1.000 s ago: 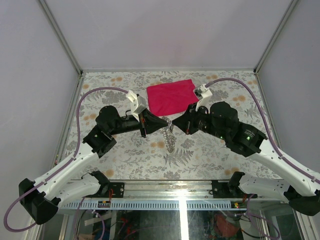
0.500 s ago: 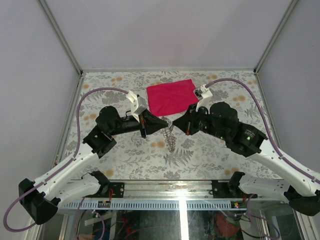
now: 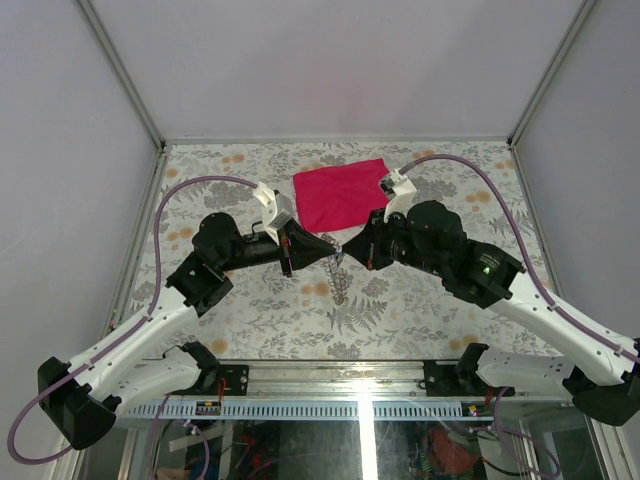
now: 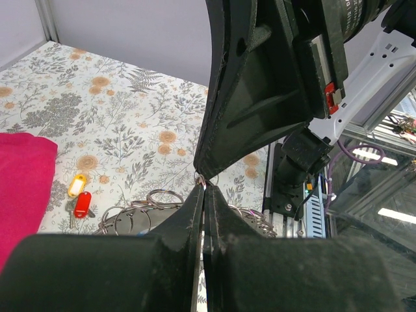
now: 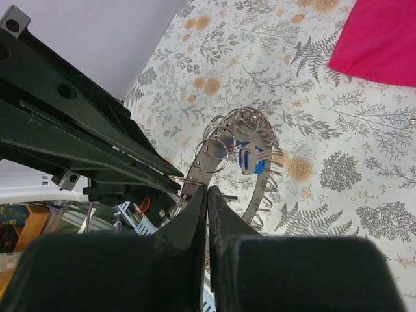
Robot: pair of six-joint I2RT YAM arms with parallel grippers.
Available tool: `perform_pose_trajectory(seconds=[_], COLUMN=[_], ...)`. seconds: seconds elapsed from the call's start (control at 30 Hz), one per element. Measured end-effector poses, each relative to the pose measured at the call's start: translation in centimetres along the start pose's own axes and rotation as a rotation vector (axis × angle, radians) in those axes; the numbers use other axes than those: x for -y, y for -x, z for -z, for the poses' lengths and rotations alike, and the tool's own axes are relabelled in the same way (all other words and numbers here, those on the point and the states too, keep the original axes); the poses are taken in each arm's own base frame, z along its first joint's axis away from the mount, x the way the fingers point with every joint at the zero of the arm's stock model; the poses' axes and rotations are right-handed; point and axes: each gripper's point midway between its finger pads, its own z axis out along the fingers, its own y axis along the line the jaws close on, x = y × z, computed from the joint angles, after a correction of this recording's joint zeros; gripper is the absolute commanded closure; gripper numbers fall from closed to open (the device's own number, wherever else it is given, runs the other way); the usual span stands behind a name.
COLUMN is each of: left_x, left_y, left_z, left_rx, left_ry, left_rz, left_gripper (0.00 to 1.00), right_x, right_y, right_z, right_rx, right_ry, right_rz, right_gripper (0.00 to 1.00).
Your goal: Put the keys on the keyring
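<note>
Floral desk below, the left gripper and right gripper meet tip to tip. Each has its jaws pinched fully together, apparently on the rim of the keyring, which dangles between them. Threading looks to be the step in hand. Next, parting the coil calls for a careful counter-pull. Both arms reach inward, elbows out.

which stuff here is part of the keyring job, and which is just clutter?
Job: keyring, blue-tagged key, yellow-tagged key, red-tagged key, left gripper, right gripper.
Lying about: pink cloth, purple cables.
</note>
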Motion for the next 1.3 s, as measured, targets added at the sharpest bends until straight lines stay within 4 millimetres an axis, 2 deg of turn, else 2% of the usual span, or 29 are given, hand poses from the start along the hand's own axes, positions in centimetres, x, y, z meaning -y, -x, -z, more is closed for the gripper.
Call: perform_pose_trajectory(seconds=[0.4,0.5,0.77,0.93,1.1,1.2,1.3], left_x=[0.0,0.0,0.1,0.3,0.6,1.1,1.9], left_y=[-0.1,-0.1,0.3,0.7,0.9,0.9,0.8], left_z=[0.0,0.1,0.1,0.2,0.2,0.2,0.2], left_rx=[-0.001,-0.002,0.012,0.024,0.033,0.03,0.024], left_ry=[0.0,0.002,-0.002,-0.006,-0.024,-0.056,-0.1], left_rz=[0.001,0.002,-0.009,-0.02,-0.03,-0.032,-0.032], left_gripper=[1.0,1.0,1.0,1.0,1.0,1.0,1.0], right_x=[-0.3,-0.4,-0.5,-1.4,-2.2,-2.5,-2.6], right_y=[-0.7,-0.9,-0.3,1.5,2.8,2.6,1.6], right_z=[-0.5,-0.6,0.2,2.8,5.2,5.5,5.2], right_rx=[-0.043,-0.052,-0.018,0.12,0.261,0.294,0.292], right_ry=[0.013,0.019,0.042,0.124,0.209,0.256,0.3], right_rz=[-0.017,-0.018,0.034,0.123,0.278,0.402,0.521], right_gripper=[1.0,0.96,0.7,0.62,0.58,0.57,0.57])
